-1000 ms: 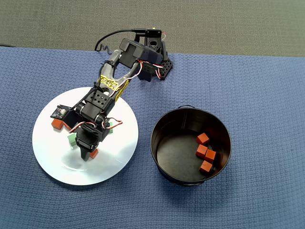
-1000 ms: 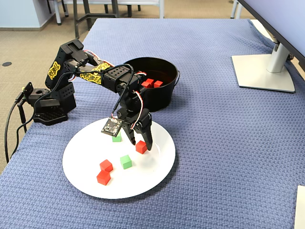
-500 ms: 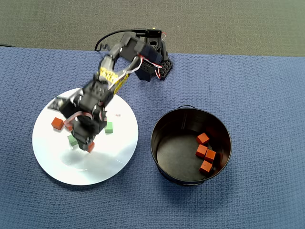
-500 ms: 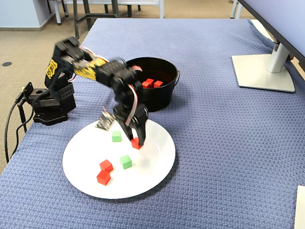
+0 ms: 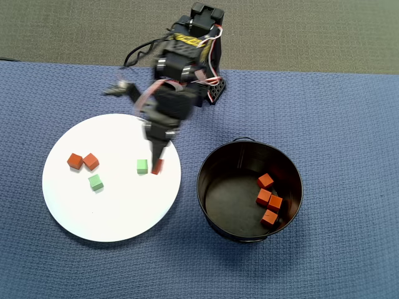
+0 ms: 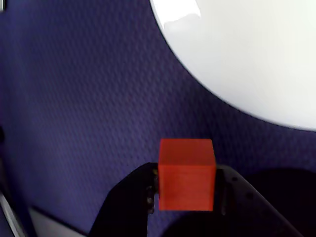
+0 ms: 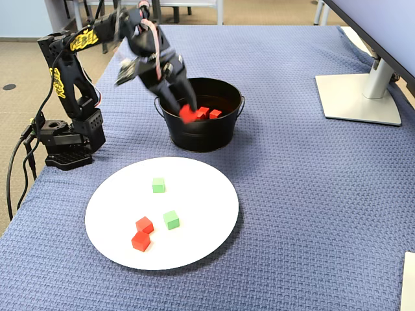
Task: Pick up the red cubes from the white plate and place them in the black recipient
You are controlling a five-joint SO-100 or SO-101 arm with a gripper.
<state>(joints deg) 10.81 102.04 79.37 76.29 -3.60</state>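
The gripper (image 6: 186,197) is clamped on one red cube (image 6: 186,174), which sits squarely between the two black fingers in the wrist view, over the blue cloth (image 6: 84,98) just off the rim of the white plate (image 6: 256,54). In the overhead view the held cube (image 5: 157,166) appears over the right part of the plate, inside its rim; in the fixed view it hangs in front of the pot's near wall (image 7: 201,136). To do this carry well, the arm should hold its grip firm and keep the cube high enough to clear the pot's tall rim and wire handle, releasing only once it is plainly over the open base, where four red cubes (image 5: 269,199) lie already. Two red cubes (image 5: 83,161) and two green cubes (image 5: 142,166) rest on the plate.
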